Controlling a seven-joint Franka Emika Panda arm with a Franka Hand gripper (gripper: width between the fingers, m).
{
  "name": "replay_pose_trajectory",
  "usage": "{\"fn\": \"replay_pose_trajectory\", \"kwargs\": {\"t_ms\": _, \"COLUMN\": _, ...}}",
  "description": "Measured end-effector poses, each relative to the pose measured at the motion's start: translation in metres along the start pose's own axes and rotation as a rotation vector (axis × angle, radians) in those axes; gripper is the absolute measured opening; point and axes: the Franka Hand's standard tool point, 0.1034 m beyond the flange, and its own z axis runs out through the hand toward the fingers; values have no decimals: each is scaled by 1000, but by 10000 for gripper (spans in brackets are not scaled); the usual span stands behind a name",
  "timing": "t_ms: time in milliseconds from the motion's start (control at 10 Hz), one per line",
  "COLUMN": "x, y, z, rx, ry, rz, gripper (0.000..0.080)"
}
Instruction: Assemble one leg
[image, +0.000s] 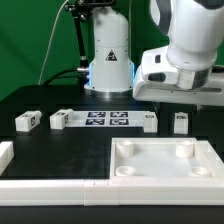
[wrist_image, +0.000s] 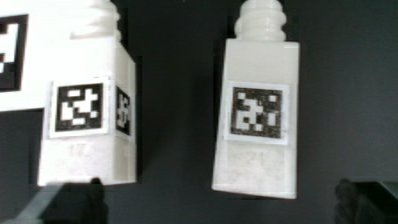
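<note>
The leg (wrist_image: 258, 110) lies flat on the black bench (image: 60, 148) with its tag face up, a ribbed threaded tip at one end and a squared butt at the other. A second leg (wrist_image: 89, 115) lies just beside it and parallel. A strip of bare bench runs between them, so they do not touch. In the exterior view the pair sits to the exterior view's right of the marker board (image: 95, 120), behind the large socketed panel (image: 160, 170). I cannot tell which of the two there is which.

It looks like a small, rigid plastic block, probably light. Its sides look smooth, so a grip near either end could let it pivot or slip. The best hold is likely across the two long flat sides at about mid-length, leaving the threads free. One finger would have to go down into the gap beside the neighbour.

The arm (image: 190, 40) stands over that side of the bench, wrist pointing down, with the hand above the legs and clear of them. The pincer (wrist_image: 217, 205) is spread wide and empty. Its dark fingertips (wrist_image: 71, 200) are well apart and touch nothing, and its midline falls nearer this leg.
</note>
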Motion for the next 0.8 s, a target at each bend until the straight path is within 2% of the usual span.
{"fn": "replay_pose_trajectory", "kwargs": {"t_ms": 300, "x": -5, "y": -2, "z": 16, "rx": 26, "ry": -216, "rz": -15, "gripper": 649}}
{"fn": "replay_pose_trajectory", "kwargs": {"t_ms": 400, "x": 0, "y": -4, "z": 19, "rx": 27, "ry": -240, "rz": -17, "gripper": 649}}
{"fn": "replay_pose_trajectory", "kwargs": {"t_ms": 800, "x": 7, "y": -16, "z": 25, "rx": 30, "ry": -195, "rz": -29, "gripper": 649}}
